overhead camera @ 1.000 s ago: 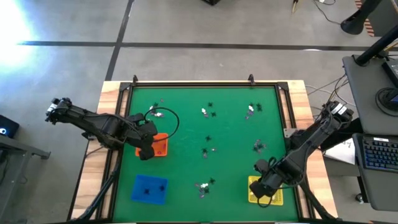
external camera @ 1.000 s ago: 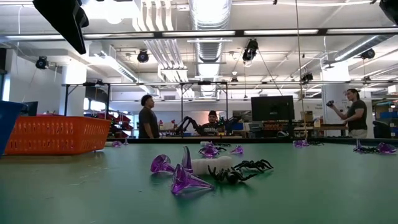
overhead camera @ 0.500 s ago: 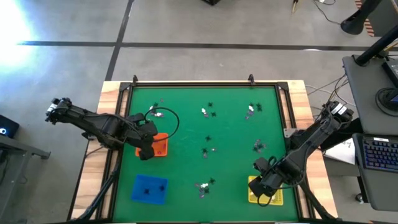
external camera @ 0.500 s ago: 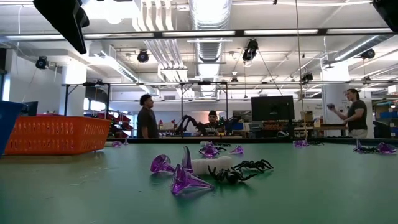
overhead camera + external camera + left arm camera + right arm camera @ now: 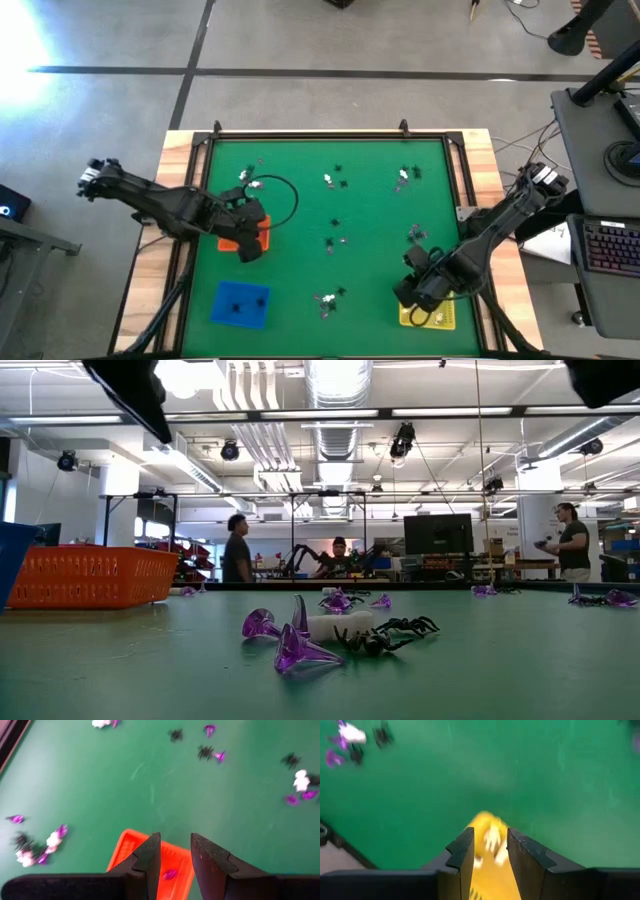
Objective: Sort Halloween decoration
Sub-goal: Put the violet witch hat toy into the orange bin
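Hovering over the orange tray (image 5: 131, 851), the left hand (image 5: 175, 851) gapes slightly, empty; right hand (image 5: 487, 851) likewise over the yellow tray (image 5: 487, 827).

Grey floor (image 5: 330, 60), seemingly concrete; ceiling ducts (image 5: 335, 385)

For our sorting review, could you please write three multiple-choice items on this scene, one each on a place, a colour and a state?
1. Which tray lies under the right gripper? A orange B blue C yellow
2. What colour is the trinket in the orange tray? A purple B white C black
3. How are the left gripper's fingers? A shut on a trinket B apart and empty C clamped on the tray's rim

Answers: 1 C, the yellow tray shows between its fingers. 2 A, a purple trinket lies in it. 3 B, the left wrist view shows a gap with nothing between them.
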